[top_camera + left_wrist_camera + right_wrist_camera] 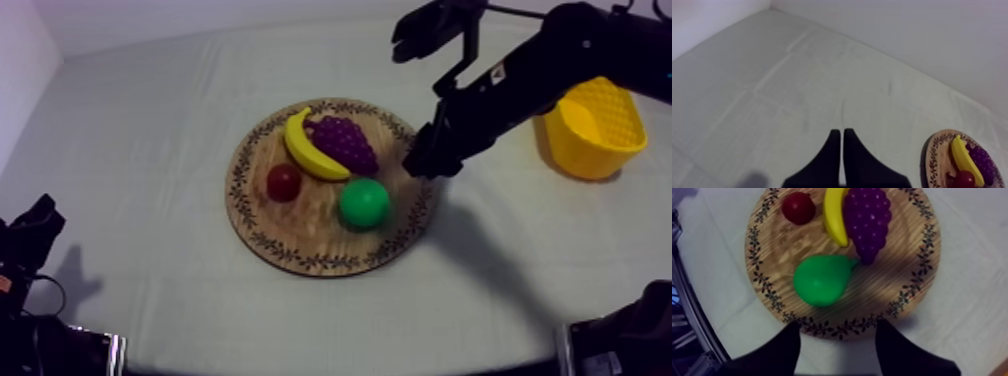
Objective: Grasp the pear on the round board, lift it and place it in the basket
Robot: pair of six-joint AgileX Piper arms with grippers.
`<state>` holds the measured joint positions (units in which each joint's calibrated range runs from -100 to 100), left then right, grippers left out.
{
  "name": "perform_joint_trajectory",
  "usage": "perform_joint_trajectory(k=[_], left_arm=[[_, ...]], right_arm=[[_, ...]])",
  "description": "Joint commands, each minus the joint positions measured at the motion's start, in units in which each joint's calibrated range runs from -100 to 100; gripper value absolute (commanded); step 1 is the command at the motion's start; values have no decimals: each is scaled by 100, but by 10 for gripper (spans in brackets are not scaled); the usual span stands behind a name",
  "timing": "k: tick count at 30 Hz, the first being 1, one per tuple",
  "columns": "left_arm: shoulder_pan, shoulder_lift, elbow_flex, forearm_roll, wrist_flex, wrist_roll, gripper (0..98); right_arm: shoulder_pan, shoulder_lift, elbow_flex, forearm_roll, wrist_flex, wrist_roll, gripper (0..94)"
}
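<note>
Your pear lies on the wooden board, on the half nearer the right arm; its narrow end points at the bunch of grapes and looks to touch its tip; the pear is green and lies on its side. Beside the bunch of grapes, touching along its length, is the banana; the small red fruit sits just beside the banana's lower end, apart from the pear.

Your right tool is at the board's rim on the side toward the yellow basket, near the pear but not on it; in the right wrist view the right tool has its two fingers spread wide with nothing between them, one at each side of a stretch of the patterned rim; the pear lies just past the fingertips, on the wooden board; whether the fingers touch the board you cannot tell.

The yellow basket stands upright at the right side of the bench, well apart from the board, beyond the right arm.

Your left tool has its fingers pressed together in a narrow wedge, holding nothing, over the bare cloth; the board's edge, with the banana, shows off to one side of it; in the top view the left arm sits low at the left edge, well apart from the board.
</note>
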<state>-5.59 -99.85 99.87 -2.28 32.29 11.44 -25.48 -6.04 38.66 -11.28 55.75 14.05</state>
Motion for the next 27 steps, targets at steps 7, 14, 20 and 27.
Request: perform_joint_trajectory(k=[7, 14, 20, 27], left_arm=[[-2, 2, 2, 0, 4, 2, 1], [-2, 2, 2, 0, 4, 2, 1], [-2, 2, 2, 0, 4, 1, 1], [-2, 2, 2, 0, 4, 2, 1]], right_arm=[[-21, 267, -198, -77, 224, 272, 566], [-170, 641, -361, -116, 443, 331, 633], [-381, 1054, -536, -123, 522, 279, 662], [-580, 1603, -898, 22, 546, 109, 687]])
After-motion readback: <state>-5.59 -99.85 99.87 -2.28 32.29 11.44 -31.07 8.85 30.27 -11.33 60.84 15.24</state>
